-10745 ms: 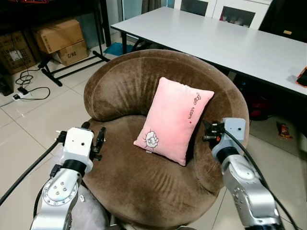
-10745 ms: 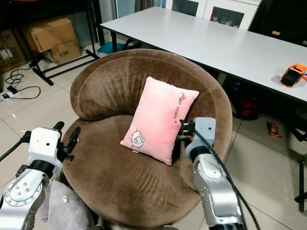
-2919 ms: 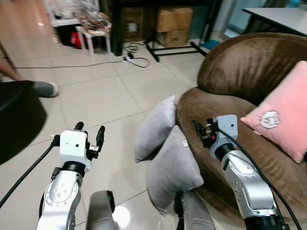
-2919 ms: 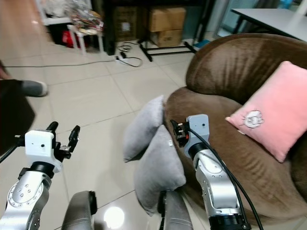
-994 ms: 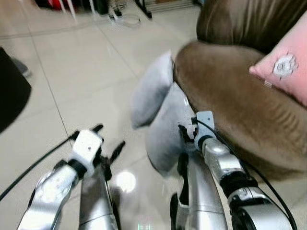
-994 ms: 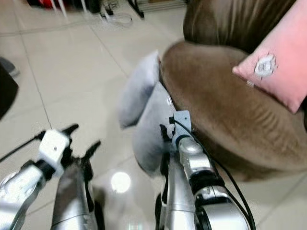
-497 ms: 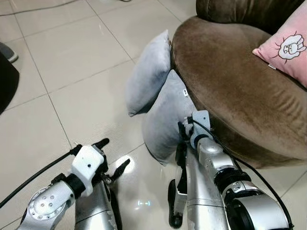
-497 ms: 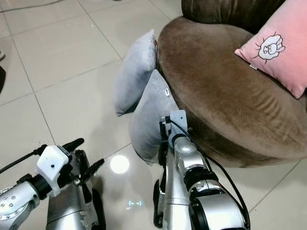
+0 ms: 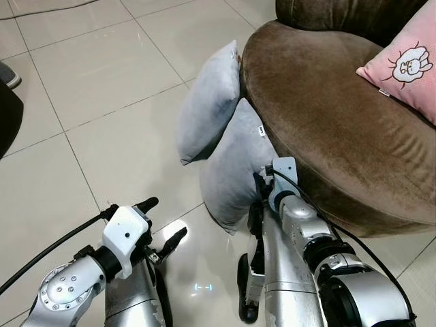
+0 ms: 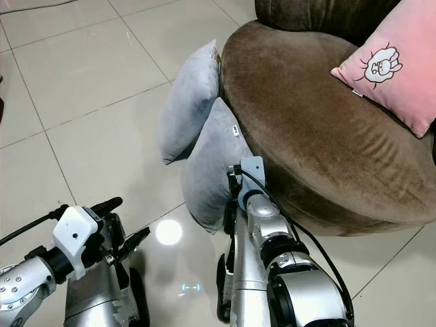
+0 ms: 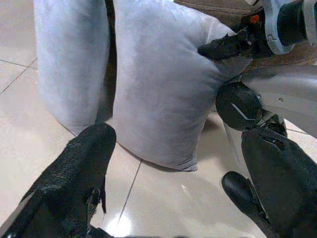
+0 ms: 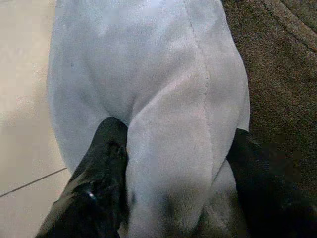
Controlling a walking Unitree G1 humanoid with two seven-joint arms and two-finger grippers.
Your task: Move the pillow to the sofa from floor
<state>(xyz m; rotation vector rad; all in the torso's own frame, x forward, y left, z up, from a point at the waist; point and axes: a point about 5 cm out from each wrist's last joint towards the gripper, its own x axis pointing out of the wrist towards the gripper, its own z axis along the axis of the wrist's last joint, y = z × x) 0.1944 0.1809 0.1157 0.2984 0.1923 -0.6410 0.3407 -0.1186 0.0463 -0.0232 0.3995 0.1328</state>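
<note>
Two grey pillows stand on the tiled floor, leaning against the brown round sofa. The nearer pillow rests in front of the farther one. My right gripper is at the nearer pillow's sofa-side edge. In the right wrist view its open fingers straddle a bulge of that grey pillow, pressing into the fabric. My left gripper hovers low over the floor to the left, open and holding nothing. The left wrist view looks at both pillows.
A pink pillow with a cartoon print lies on the sofa seat. My silver legs stand right beside the nearer pillow. A person's shoe and a dark object sit at the left edge. Bare tiles spread to the left.
The camera has tilted down toward the floor and steadied. My right gripper has settled onto the nearer grey pillow's edge; over the last half second both arms barely moved.
</note>
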